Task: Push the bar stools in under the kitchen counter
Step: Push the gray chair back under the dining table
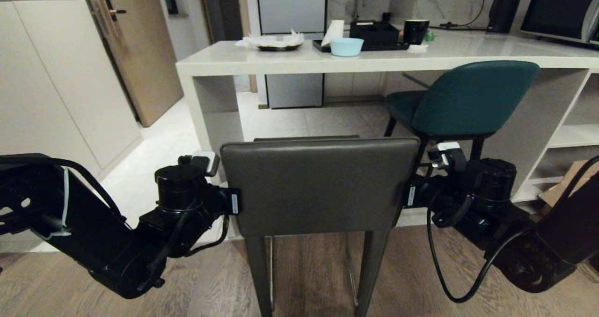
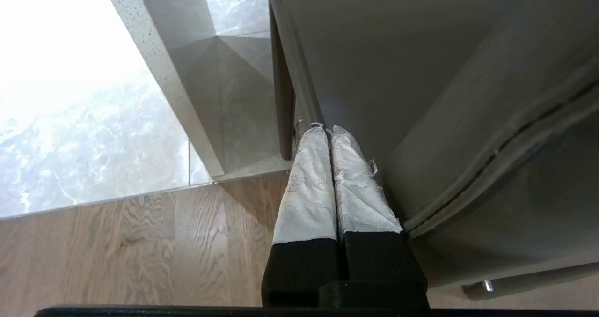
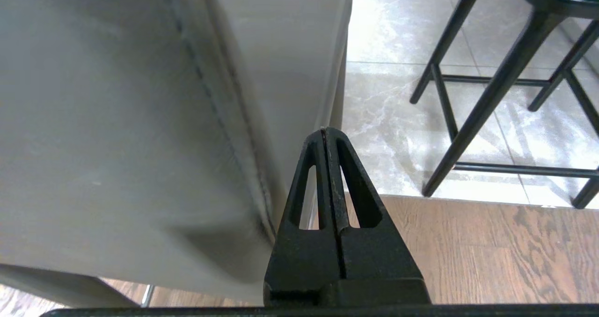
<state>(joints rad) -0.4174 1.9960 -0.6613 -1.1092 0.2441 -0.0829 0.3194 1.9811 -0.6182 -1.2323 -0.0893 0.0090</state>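
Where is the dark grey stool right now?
In the head view the dark grey stool stands at the centre on the wood floor, short of the kitchen counter, with the teal stool further back to its right.

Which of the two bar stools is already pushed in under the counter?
The teal stool: its seat sits beneath the counter edge. The grey stool stands outside on the wood floor, between the left gripper and right gripper.
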